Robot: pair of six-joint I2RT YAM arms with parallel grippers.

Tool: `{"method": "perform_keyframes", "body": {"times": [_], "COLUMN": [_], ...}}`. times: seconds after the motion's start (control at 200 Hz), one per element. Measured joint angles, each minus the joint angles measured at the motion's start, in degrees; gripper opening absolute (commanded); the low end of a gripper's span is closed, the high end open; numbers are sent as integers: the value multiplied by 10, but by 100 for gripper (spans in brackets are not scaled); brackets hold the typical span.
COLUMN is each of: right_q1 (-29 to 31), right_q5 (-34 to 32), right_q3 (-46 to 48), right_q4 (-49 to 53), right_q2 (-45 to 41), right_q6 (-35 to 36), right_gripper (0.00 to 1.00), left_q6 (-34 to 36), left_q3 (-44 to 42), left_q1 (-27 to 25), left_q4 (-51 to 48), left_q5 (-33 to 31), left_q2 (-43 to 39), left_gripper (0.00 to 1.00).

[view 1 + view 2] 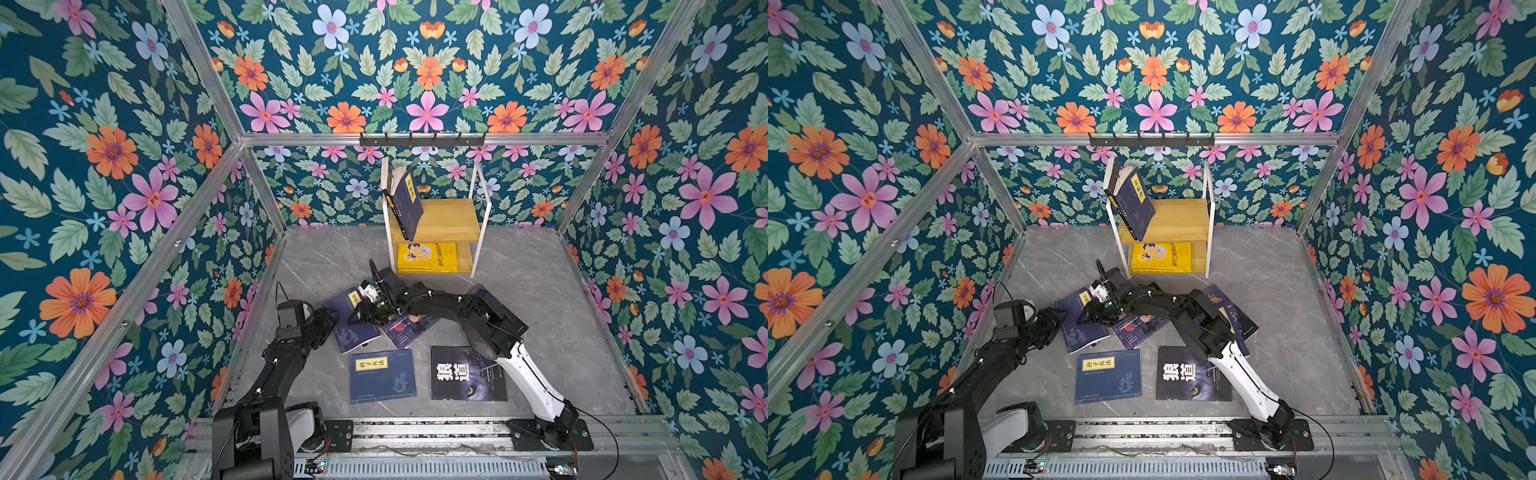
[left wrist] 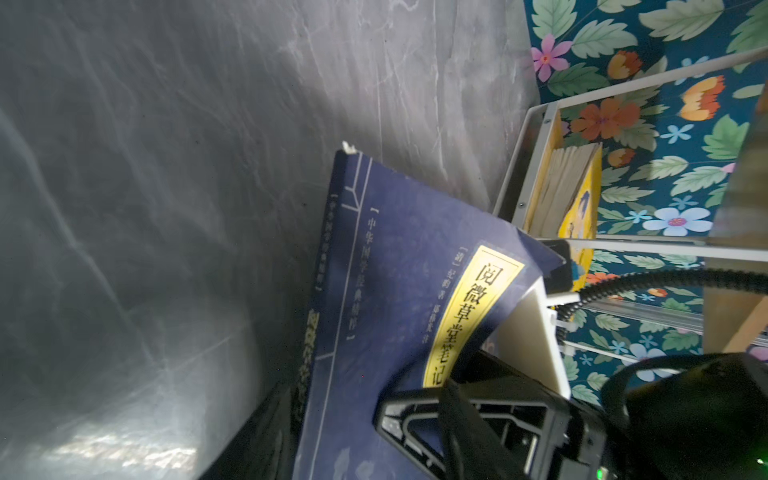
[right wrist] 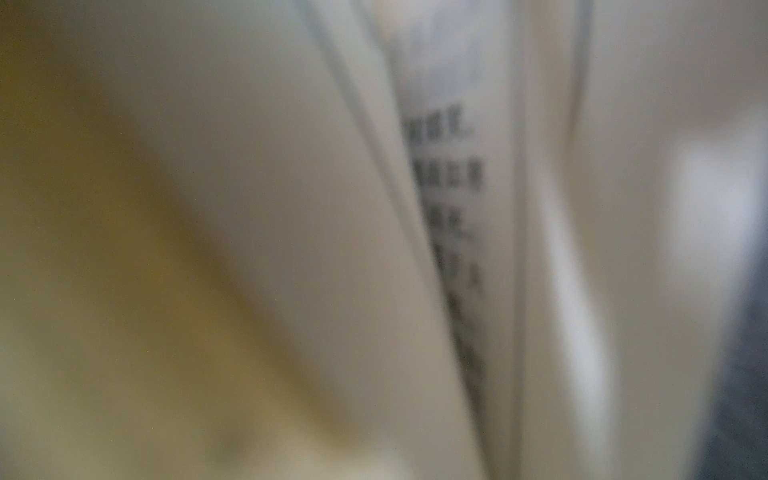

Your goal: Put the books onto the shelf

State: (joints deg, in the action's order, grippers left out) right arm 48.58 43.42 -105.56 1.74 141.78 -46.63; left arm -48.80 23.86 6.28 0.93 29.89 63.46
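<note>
Grey marble floor carries the shelf: navy books lean on its upper board and a yellow book lies below. The right gripper meets a navy book on the floor, with the left gripper beside it. I cannot tell whether either is apart or clamped. Only the right wrist view shows blurred printed pages.

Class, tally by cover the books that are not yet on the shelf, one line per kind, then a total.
Navy books with yellow label: 2
Black wolf-eye book: 1
Dark portrait-cover book: 1
Dark gold-lettered book, partly hidden: 1
Total: 5
</note>
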Motion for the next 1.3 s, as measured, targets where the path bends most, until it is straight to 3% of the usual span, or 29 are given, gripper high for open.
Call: {"method": "perform_keyframes", "body": {"times": [0.225,0.53,0.885,1.3], "right_q1": [-17,-22,-27,-49], "right_q5": [26,45,43,17], "right_q3": [64,90,121,254], "right_q4": [-96,-176,-205,-234], "right_q2": [-19,-30,-54,-188], "right_q6": [-60,-113,-117,-114], "right_gripper": [52,52,52,59], "left_q6": [-21,-35,-48,-17], "left_q3": [5,12,24,80], "left_q1": [-1,-8,-13,-11], "left_q4": [33,42,37,32], "left_q5": [37,63,69,105], "left_q2": [4,35,34,9], "left_gripper": [70,74,0,0]}}
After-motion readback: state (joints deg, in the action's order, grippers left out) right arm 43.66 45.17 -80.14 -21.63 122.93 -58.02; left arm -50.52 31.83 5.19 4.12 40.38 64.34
